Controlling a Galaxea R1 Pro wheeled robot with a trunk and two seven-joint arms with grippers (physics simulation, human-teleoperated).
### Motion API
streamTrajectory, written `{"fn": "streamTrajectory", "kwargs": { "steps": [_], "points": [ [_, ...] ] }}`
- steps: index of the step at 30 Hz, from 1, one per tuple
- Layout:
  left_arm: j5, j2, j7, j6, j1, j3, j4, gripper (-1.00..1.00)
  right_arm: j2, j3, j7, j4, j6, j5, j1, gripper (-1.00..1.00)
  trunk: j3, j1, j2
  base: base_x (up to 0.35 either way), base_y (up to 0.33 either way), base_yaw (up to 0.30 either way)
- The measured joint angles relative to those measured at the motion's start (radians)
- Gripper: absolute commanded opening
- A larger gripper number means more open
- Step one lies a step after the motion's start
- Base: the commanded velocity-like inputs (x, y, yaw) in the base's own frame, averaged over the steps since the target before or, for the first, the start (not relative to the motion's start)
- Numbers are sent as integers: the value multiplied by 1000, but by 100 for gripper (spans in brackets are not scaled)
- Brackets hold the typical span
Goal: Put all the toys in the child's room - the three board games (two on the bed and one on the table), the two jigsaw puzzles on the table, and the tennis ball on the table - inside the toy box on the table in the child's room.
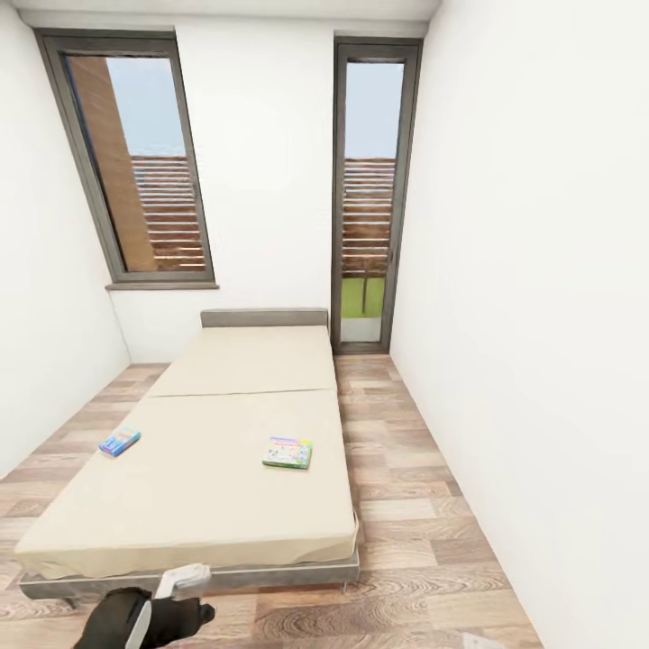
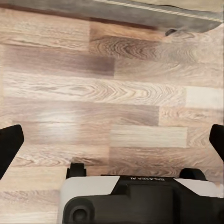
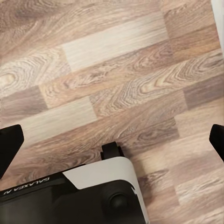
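So the head view is mostly the child's room itself: white walls, wood plank floor point(image 1: 424, 505), and two tall grey-framed windows on the far wall, a wide one point(image 1: 135, 162) on the left and a narrow one point(image 1: 371, 194) on the right. The bed point(image 1: 207, 505) takes up the middle, plain beige mattress, low grey headboard point(image 1: 264, 317) at the far end, thin grey frame along the near edge.

Two board games are lying flat on the mattress, well apart from each other. The pale one with green point(image 1: 288, 452) is toward the right side of the bed, about halfway along. The small blue one point(image 1: 120, 441) sits right at the left edge, roughly level with it.

Down at the near left you can see the left arm point(image 1: 135, 617), black with a white part, hanging just in front of the bed's near frame.

The wrist views give you what the head view doesn't: the jaws. On the left gripper point(image 2: 112, 140) both black fingertips point(image 2: 9, 144) sit out at opposite edges, so spread wide with nothing between them, just floor planks below and a strip of the bed frame point(image 2: 140, 16). Same deal with the right gripper point(image 3: 112, 140): fingertips point(image 3: 9, 142) far apart, holding nothing, bare floor under it.
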Motion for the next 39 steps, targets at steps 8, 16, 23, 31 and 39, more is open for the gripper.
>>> {"fn": "streamTrajectory", "kwargs": {
  "steps": [8,16,23,31,39],
  "points": [
    [-7,-6,-98,66,-4,-2,-99,100,0,0,5,0,-18,-2,0,100,25,-31,56,0,0,0],
    [-8,-7,-108,75,-12,-5,-136,100,6,1,8,0,-29,-2,0,100,50,-61,112,0,0,0],
    [-9,-5,-109,94,-12,-5,-153,100,11,4,8,0,-46,-2,1,100,72,-88,161,0,0,0],
    [-10,-3,-108,95,-12,-5,-160,100,13,5,8,0,-55,-3,1,100,76,-92,169,0,0,0],
    [-10,-2,-108,93,-12,-5,-160,100,13,5,8,0,-57,-3,3,100,76,-92,169,0,0,0]
  ]
}}
